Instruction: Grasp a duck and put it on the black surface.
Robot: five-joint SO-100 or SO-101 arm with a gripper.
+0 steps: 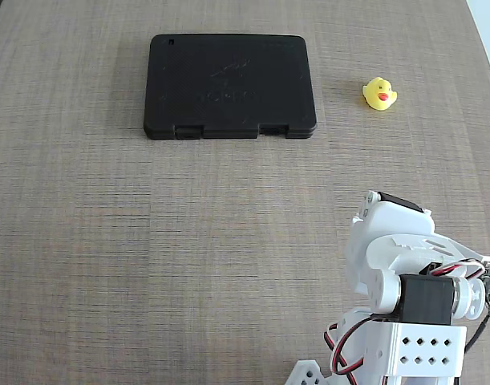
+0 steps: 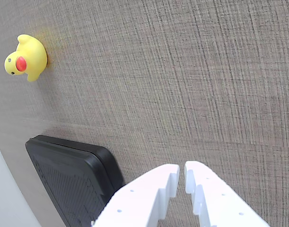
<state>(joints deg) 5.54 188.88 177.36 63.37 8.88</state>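
Observation:
The duck (image 1: 379, 94) is small and yellow with a red-orange beak. It stands on the wooden table, right of the black surface (image 1: 229, 86), a flat matte-black case with latch notches on its near edge. The duck and the case are apart. My arm (image 1: 405, 273) is folded at the bottom right, well short of the duck. In the wrist view my gripper (image 2: 181, 171) enters from the bottom, its white fingers nearly together with nothing between them. That view shows the duck (image 2: 25, 58) at the top left and a corner of the case (image 2: 73, 179) at the bottom left.
The table (image 1: 148, 241) is wood-grain. Its right edge shows as a pale strip at the top right of the fixed view (image 1: 489, 32).

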